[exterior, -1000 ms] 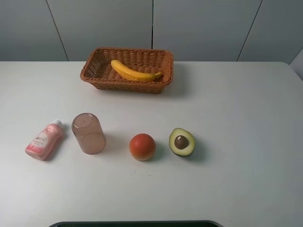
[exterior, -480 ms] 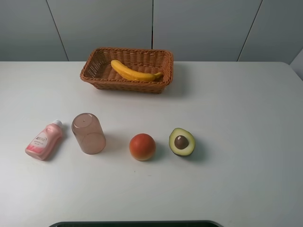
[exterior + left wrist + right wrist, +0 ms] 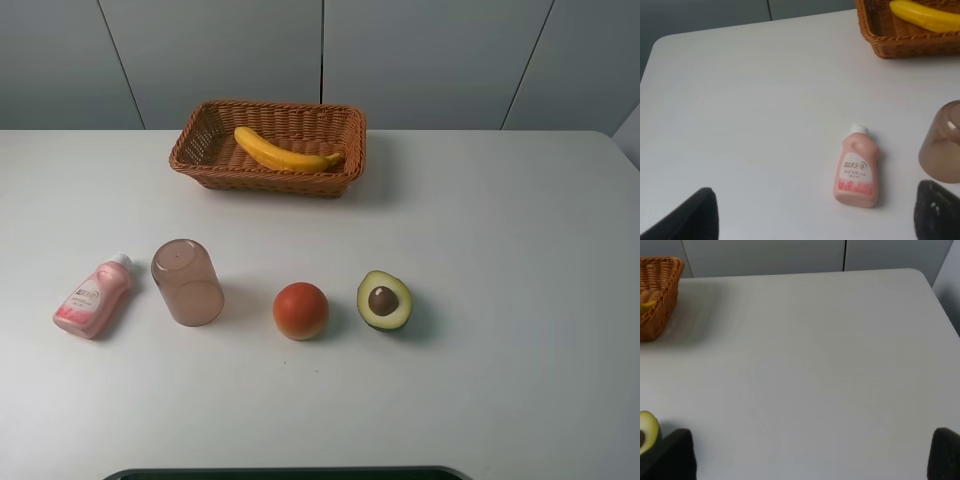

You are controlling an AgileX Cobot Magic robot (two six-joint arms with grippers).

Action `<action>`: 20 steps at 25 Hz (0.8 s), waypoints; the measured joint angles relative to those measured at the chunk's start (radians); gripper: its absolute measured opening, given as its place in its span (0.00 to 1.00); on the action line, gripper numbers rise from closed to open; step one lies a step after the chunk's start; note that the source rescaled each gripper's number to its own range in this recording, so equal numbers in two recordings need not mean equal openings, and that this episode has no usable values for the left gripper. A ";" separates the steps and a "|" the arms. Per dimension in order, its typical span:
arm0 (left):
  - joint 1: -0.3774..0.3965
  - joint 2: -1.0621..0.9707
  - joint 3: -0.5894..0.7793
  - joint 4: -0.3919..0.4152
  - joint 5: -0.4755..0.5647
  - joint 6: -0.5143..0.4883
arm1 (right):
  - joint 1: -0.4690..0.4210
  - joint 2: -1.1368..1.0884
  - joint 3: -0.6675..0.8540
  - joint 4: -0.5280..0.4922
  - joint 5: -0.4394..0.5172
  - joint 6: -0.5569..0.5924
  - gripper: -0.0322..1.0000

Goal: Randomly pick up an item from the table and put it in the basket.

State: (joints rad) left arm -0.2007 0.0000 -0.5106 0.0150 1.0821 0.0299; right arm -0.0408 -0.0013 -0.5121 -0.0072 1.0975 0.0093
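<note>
Both grippers' jaws stand spread and empty above the white table (image 3: 520,250), so little threatens the long curved yellow banana (image 3: 282,152) lying inside the brown woven wicker basket (image 3: 205,160) unless an arm knocks it.

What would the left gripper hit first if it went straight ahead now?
Probably the pink bottle, which lies on the table between the open left gripper's fingertips. The cup sits just off to one side; depth is unclear.

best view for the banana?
Exterior high: the whole banana shows, lying inside the basket. Left wrist catches only part of it at the frame's edge; right wrist shows just a yellow tip behind the basket wall.
</note>
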 joint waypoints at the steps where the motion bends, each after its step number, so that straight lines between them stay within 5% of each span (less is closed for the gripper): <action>1: 0.000 0.000 0.000 0.000 0.000 0.000 | 0.000 0.000 0.000 0.000 0.000 0.000 1.00; 20: 0.000 0.000 0.000 0.000 0.000 0.000 | 0.000 0.000 0.000 0.000 0.000 0.000 1.00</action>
State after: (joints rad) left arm -0.2007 0.0000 -0.5106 0.0150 1.0821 0.0299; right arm -0.0408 -0.0013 -0.5121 -0.0072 1.0975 0.0098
